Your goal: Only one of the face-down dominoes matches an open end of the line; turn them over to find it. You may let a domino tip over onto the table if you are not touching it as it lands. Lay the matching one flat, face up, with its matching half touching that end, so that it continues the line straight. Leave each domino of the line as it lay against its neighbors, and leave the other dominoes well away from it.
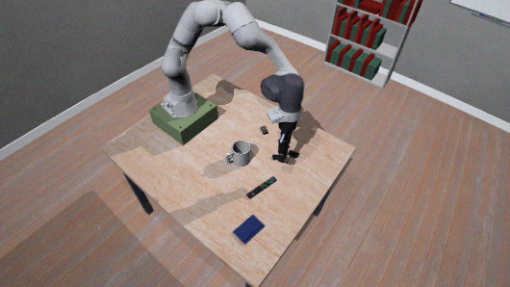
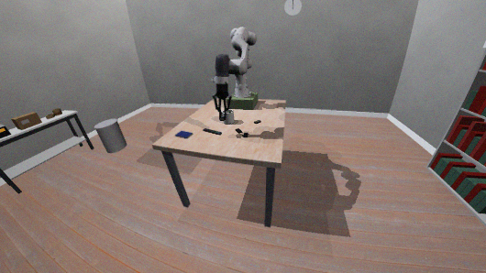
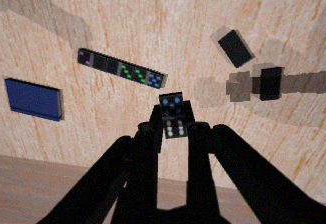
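While clamped in the pincer (image 3: 175, 131) — blue-and-white domino (image 3: 173, 114), lower edge hidden.

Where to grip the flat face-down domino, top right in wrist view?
Across its long edges, from straight above: the face-down domino lies flat and skewed, so rotate the end effector to match. It currently holds the blue-and-white domino.
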You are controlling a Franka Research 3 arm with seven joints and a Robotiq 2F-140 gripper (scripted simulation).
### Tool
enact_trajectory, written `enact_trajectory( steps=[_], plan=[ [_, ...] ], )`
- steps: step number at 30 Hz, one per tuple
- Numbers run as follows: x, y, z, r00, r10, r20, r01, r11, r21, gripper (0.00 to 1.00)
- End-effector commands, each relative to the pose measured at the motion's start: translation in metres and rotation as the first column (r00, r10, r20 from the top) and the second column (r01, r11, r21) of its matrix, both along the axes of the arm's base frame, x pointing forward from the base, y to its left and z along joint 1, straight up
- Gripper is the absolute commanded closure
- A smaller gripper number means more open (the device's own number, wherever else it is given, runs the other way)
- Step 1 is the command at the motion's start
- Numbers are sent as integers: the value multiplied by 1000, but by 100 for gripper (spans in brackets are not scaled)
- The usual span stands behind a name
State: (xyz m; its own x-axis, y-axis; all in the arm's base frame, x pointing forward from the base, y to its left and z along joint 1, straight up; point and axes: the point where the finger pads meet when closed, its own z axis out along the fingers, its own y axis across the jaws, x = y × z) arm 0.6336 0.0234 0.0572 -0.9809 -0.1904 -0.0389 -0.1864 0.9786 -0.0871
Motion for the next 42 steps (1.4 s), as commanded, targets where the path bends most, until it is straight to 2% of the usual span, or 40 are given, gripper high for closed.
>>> enact_trajectory(
  steps=[1,7,15,17,18,24,32,34,35,42],
  plan=[
    [2,0,1,961,275,-20,-274,962,13,77],
    [2,0,-21,902,430,-38,-429,903,19,77],
    [3,0,-82,791,608,-69,-608,794,34,77],
    [3,0,-82,791,608,-69,-608,794,34,77],
    [3,0,-90,744,663,-81,-662,748,42,77],
    [3,0,-121,625,777,-79,-775,629,60,77],
    [3,0,-128,445,894,-55,-891,448,77,77],
    [3,0,-128,445,894,-55,-891,448,77,77],
    [3,0,-128,429,902,-52,-898,432,78,77],
    [3,0,-128,429,902,-52,-898,432,78,77]
  ],
)
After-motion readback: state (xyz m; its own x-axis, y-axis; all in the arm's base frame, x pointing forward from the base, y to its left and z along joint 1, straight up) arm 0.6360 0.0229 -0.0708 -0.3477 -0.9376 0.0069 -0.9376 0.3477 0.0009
